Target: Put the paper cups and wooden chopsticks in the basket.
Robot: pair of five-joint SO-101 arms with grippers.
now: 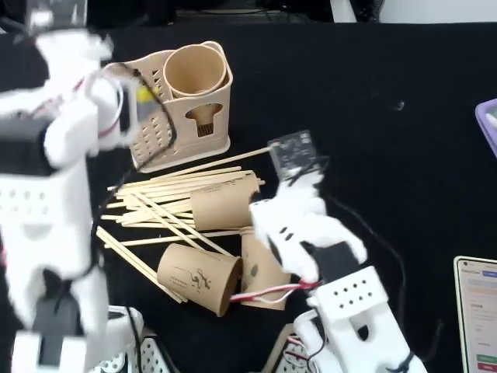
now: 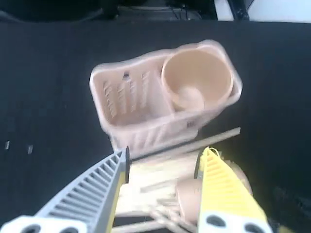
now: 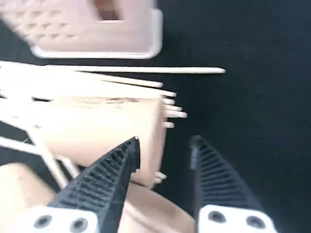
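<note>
High view: one paper cup [image 1: 194, 70] stands upright in the basket [image 1: 155, 136]; three more cups [image 1: 224, 206] lie on their sides on the black table [image 1: 373, 116] among scattered wooden chopsticks [image 1: 167, 190], just beside the basket. Left gripper [image 2: 163, 160] — spread, empty, above the chopsticks. Right gripper [image 3: 165, 143] — spread, above one lying cup's end.
</note>
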